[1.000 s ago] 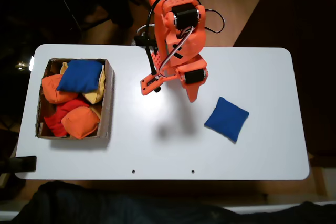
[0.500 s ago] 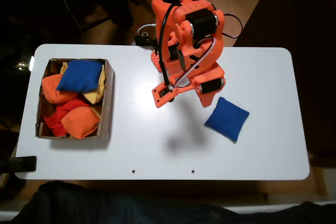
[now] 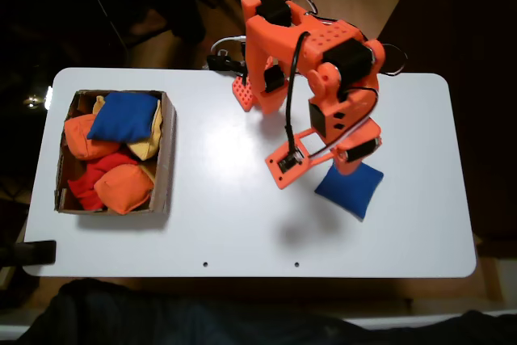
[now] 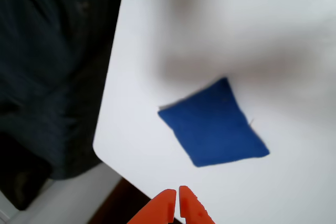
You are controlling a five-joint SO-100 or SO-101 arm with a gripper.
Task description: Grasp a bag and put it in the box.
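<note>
The bag (image 3: 353, 191) is a flat royal-blue square lying on the right part of the white table (image 3: 242, 224); in the wrist view the bag (image 4: 212, 127) sits mid-frame, a corner pointing up. My orange gripper (image 3: 350, 170) hangs over the bag's far edge and hides that part. In the wrist view the gripper (image 4: 176, 205) enters from the bottom, its two pointed tips pressed together, shut and holding nothing, apart from the bag. The box (image 3: 167, 155), brown cardboard, stands at the table's left.
The box holds a plump blue beanbag (image 3: 123, 116), orange beanbags (image 3: 123, 188), a red one (image 3: 90, 177) and a yellow one (image 3: 150, 143). The arm's base (image 3: 258, 86) stands at the table's far edge. The table's rounded corner (image 4: 102, 148) is close to the bag, with dark floor beyond.
The arm has swung to the right and forward across the table, carrying the gripper from mid-table to above the bag's far edge. Bag and box have not moved.
</note>
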